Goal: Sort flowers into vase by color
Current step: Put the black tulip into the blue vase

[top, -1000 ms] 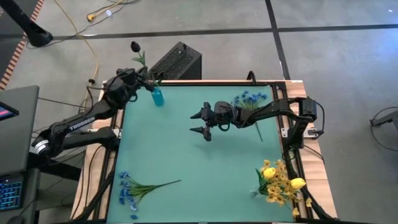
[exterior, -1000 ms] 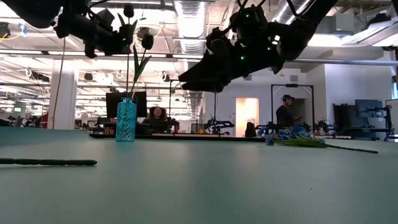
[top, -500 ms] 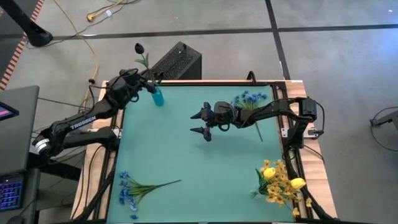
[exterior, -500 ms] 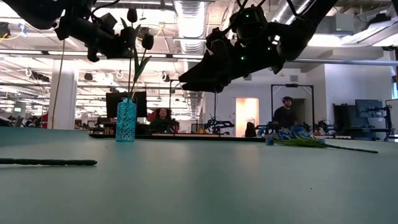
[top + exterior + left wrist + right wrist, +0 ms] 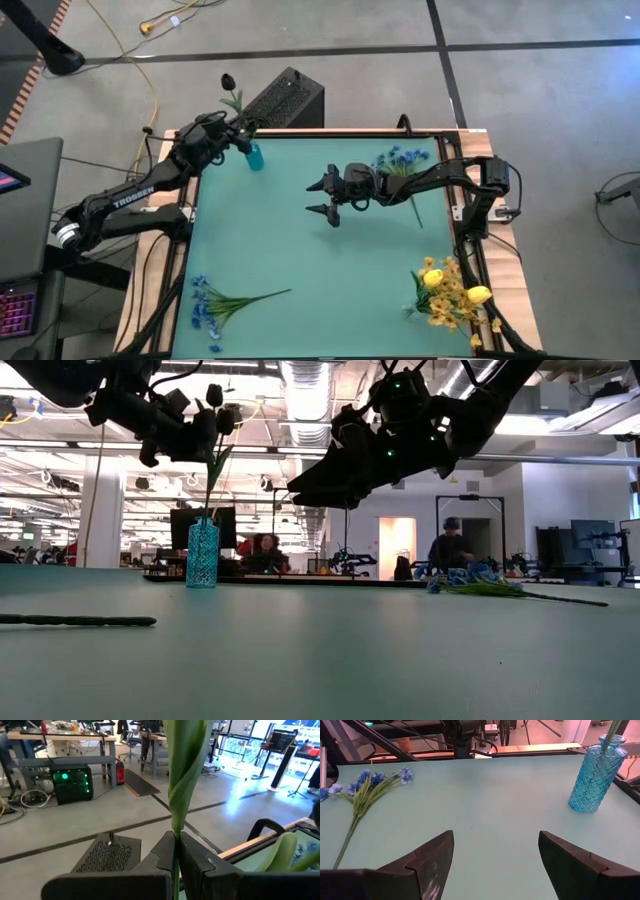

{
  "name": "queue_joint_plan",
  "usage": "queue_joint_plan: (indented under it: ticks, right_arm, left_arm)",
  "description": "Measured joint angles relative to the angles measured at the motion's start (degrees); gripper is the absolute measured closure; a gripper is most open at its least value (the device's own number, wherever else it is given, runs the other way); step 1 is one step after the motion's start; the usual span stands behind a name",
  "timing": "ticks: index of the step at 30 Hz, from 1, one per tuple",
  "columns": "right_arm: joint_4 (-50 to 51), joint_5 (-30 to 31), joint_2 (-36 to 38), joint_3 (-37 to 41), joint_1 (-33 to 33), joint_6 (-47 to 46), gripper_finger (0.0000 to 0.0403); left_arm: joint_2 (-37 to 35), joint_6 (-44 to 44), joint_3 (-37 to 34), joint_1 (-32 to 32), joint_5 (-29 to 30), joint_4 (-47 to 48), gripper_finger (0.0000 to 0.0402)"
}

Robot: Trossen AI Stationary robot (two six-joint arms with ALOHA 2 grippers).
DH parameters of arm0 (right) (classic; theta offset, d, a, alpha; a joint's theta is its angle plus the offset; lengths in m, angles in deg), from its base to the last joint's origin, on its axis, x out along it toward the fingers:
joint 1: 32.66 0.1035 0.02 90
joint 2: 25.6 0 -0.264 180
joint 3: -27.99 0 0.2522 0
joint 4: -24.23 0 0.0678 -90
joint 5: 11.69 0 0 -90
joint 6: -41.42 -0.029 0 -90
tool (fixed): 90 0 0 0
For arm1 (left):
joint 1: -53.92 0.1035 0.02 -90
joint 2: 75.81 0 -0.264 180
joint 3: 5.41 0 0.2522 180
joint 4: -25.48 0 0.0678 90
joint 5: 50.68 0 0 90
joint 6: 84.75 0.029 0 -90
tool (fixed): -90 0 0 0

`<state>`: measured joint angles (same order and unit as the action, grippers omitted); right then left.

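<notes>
The left gripper (image 5: 232,128), pinching the dark-budded green-stemmed flower (image 5: 229,82), has tipped it over the blue glass vase (image 5: 254,156), while the right gripper (image 5: 322,197) waits wide open.

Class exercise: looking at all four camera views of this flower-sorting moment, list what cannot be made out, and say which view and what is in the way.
- Left wrist view: the dark bud's stem is clamped between the left gripper's fingers; the bloom is cut off by the frame.
- High view: the blue vase mouth is hidden under the left gripper.
- Low view: people behind the table are too small to read.
</notes>
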<state>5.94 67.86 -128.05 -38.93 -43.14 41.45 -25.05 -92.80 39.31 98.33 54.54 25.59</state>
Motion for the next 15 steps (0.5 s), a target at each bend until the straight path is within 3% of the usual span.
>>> queue_joint_plan:
  ticks: [15]
  right_arm:
    - [0.39,-0.01,0.0,-0.02,0.1,-1.51,0.0085]
  left_arm:
    - [0.0,0.85,0.0,0.0,-7.76,0.31,0.0401]
